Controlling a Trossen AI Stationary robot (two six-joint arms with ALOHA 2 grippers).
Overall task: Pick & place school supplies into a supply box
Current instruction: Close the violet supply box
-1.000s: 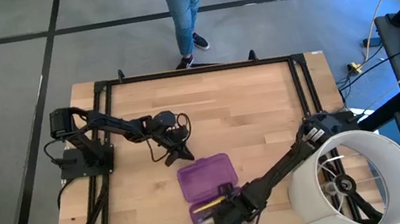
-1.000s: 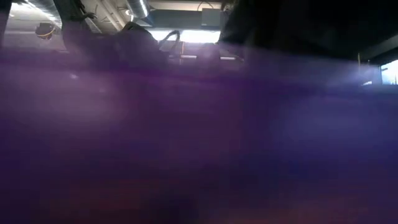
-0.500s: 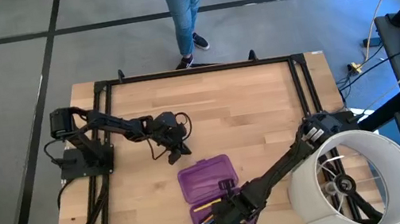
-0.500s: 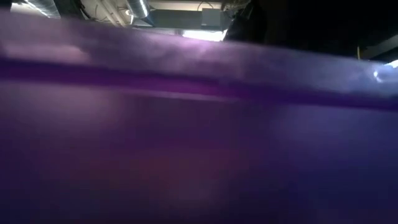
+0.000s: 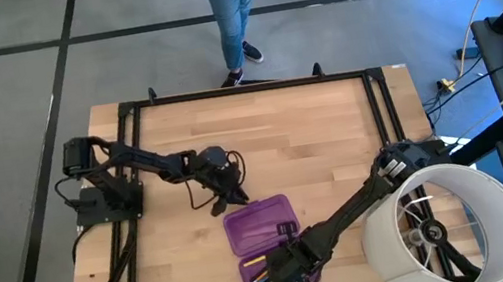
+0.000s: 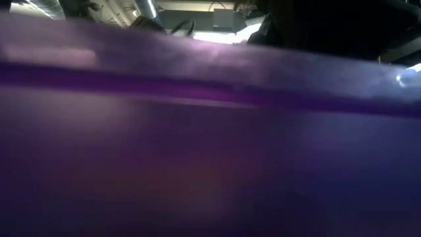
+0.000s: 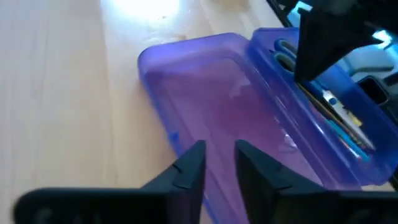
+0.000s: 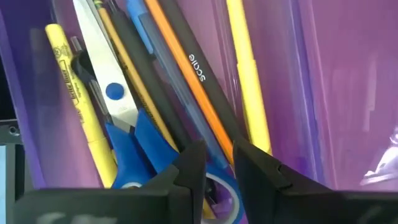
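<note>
Since a second ago my left gripper (image 5: pixel 237 198) has stayed by the far-left corner of the supply box (image 5: pixel 256 223), which lies open near the table's (image 5: pixel 312 141) near edge; my right gripper (image 5: pixel 276 281) hangs over the near half. Low view: just purple blur. Left wrist: fingers slightly apart, nothing between them. Right wrist: narrow gap too, holding nothing; I count one scissors (image 8: pixel 127 134), two yellow markers (image 8: pixel 247 81), several pens and pencils.

Scissors (image 8: pixel 127 134) and pencils (image 8: pixel 247 81) inside the supply box (image 5: pixel 261 224) on the table (image 5: pixel 311 132), near edge.
</note>
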